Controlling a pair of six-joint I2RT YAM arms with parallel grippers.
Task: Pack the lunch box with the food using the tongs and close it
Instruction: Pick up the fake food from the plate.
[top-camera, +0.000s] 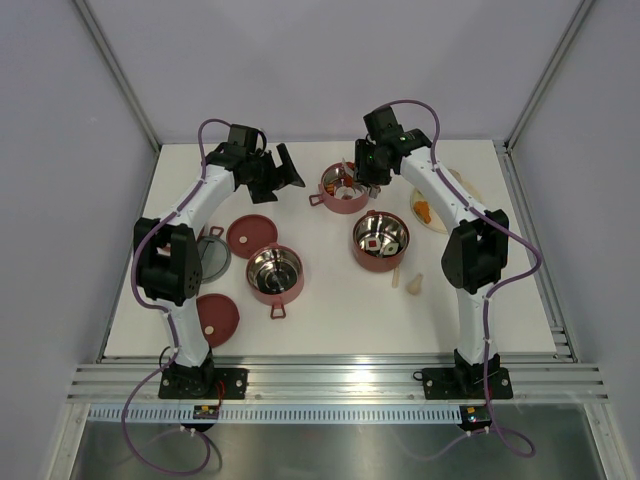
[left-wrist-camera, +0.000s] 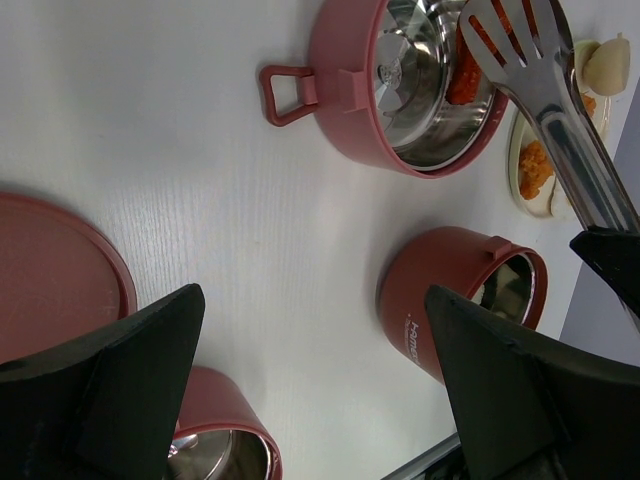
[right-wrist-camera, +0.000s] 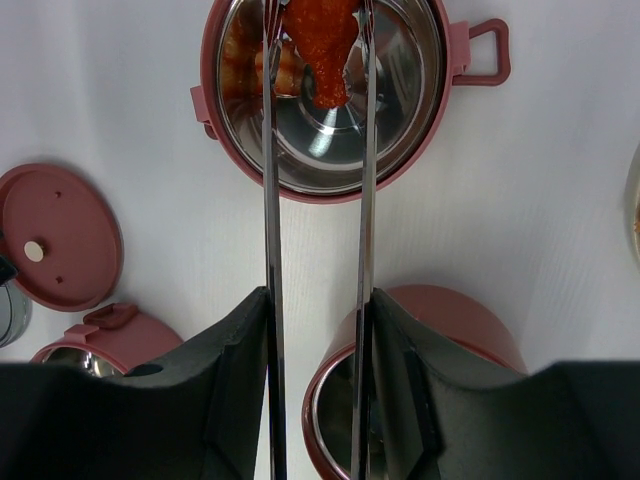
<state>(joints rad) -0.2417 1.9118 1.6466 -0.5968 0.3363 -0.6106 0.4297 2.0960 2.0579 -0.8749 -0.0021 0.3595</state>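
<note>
The lunch box stands apart as three dark-red bowls: a far one (top-camera: 343, 188), one at mid right (top-camera: 380, 240) and a near one (top-camera: 275, 273). My right gripper (right-wrist-camera: 317, 330) is shut on the silver tongs (right-wrist-camera: 270, 200), one finger pressed on each arm. The tong tips hold an orange-red piece of food (right-wrist-camera: 322, 40) over the far bowl (right-wrist-camera: 405, 90), which has other orange pieces inside. My left gripper (left-wrist-camera: 312, 300) hangs open and holds nothing, above the table to the left of that bowl (left-wrist-camera: 350, 90). The tongs (left-wrist-camera: 555, 110) reach in from the right.
A cream plate (top-camera: 430, 210) with orange food lies at the right. A beige piece (top-camera: 413, 284) sits on the table near the right arm. Two red lids (top-camera: 251, 236) (top-camera: 217, 319) and a grey lid (top-camera: 212, 255) lie by the left arm.
</note>
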